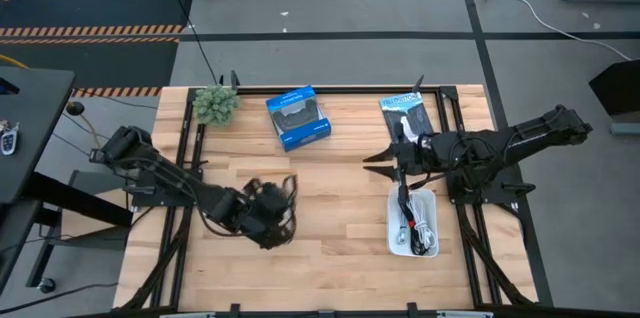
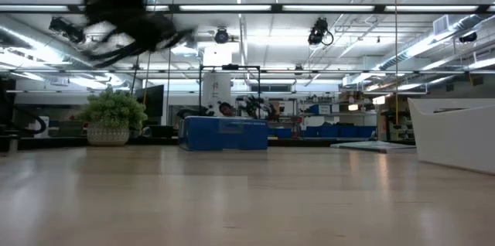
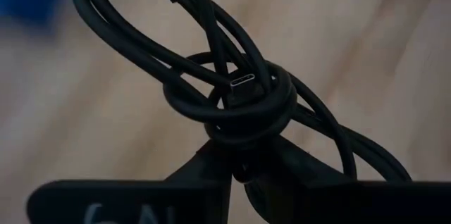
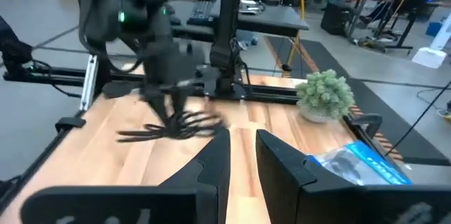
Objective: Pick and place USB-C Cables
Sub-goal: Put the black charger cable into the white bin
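Setting: workshop hall with ceiling strip lights, benches and shelving behind; grey floor with hazard striping on one side. Work surface: wooden table [image 1: 330, 188], framed by black rails.

Items on table, far edge: small potted plant [image 1: 215, 104] at the left corner; blue box [image 1: 298, 117] beside it toward the middle; black-and-white packet [image 1: 408, 113] to the right.

White tray [image 1: 395, 238], right of centre on the near half: holds bundled cables [image 1: 418, 226], white and dark strands visible; individual bundles cannot be told apart from above.

Left gripper [image 3: 243, 171]: over the near-left part of the table, raised clear of the wood. Fingers clenched on the black cable [image 3: 232, 90], pinching it just under its knotted middle. The cable's loops spread out from the grip, and a USB-C plug [image 3: 243, 81] shows in the centre of the knot. In the high view the same cable [image 1: 272, 196] appears as a dark tangle at the arm's tip; in the right wrist view it hangs as splayed loops [image 4: 176, 127] above the wood.

Right gripper [image 4: 242, 150]: above the table just beyond the tray's far end, near the packet, pointing toward the left arm. Fingers parted, nothing between them.

Low view: plant [image 2: 113, 117] and box [image 2: 223, 133] stand at the far edge; tray wall [image 2: 452, 134] at right.
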